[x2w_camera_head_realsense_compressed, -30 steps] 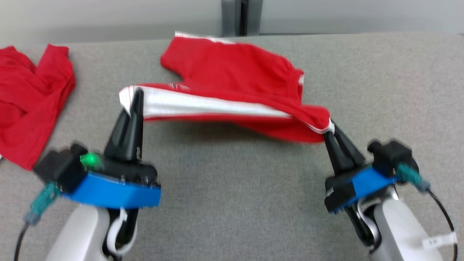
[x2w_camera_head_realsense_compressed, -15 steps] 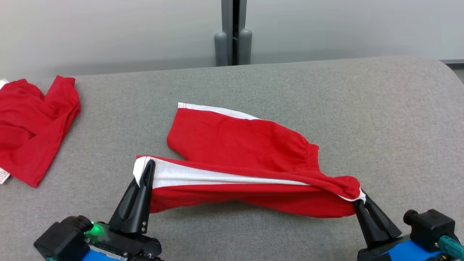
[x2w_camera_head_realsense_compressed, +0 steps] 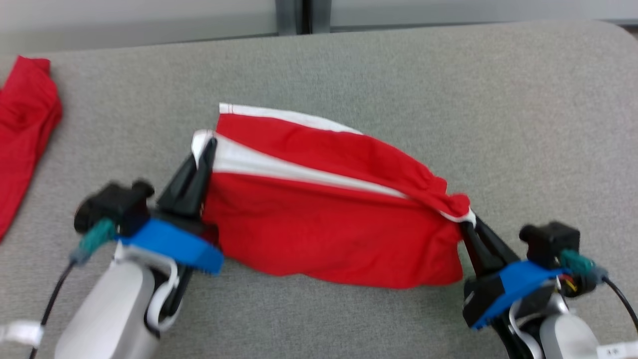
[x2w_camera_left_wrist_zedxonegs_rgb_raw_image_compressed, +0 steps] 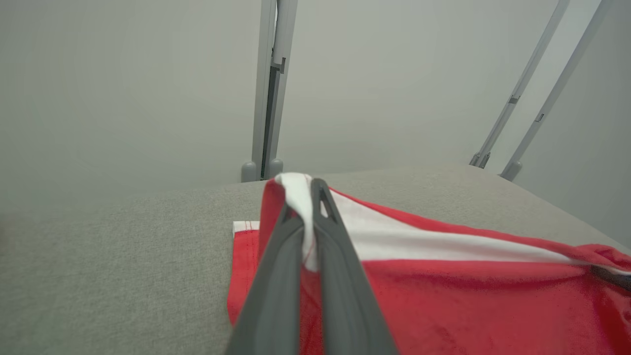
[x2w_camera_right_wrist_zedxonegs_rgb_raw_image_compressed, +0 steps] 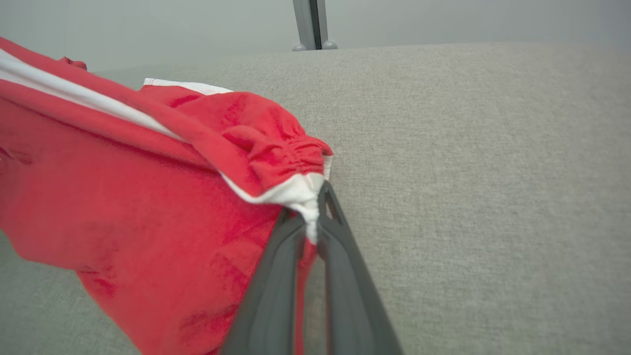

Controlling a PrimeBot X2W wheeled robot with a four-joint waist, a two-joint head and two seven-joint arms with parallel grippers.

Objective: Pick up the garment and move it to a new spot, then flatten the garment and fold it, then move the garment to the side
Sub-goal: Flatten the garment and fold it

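Two dark grippers rise from the near side of the head view on blue-collared pale forearms, and both are pinched tight on cloth. The left gripper [x2w_camera_head_realsense_compressed: 208,147] has its fingers pressed together on a white-edged corner of the soft red fabric garment with a white side stripe [x2w_camera_head_realsense_compressed: 329,224]. In the left wrist view, the white hem is squeezed between the two fingertips. The right gripper [x2w_camera_head_realsense_compressed: 469,225] is clamped on the opposite end, where a gathered, elasticated red band with white trim bunches at its tips.

Between the two grippers the garment is stretched into a raised upper edge, with the white stripe running along it from one gripper to the other. A broad red panel hangs from that edge toward the robot, its curved lower hem just over the flat grey woven-fabric table top [x2w_camera_head_realsense_compressed: 523,124]; whether the hem touches it I cannot tell. Beyond the held edge, the rest of the garment lies on the table, with a second white-trimmed hem at its far left corner. Well apart, at the far left, lies a crumpled plain red cloth [x2w_camera_head_realsense_compressed: 25,119].
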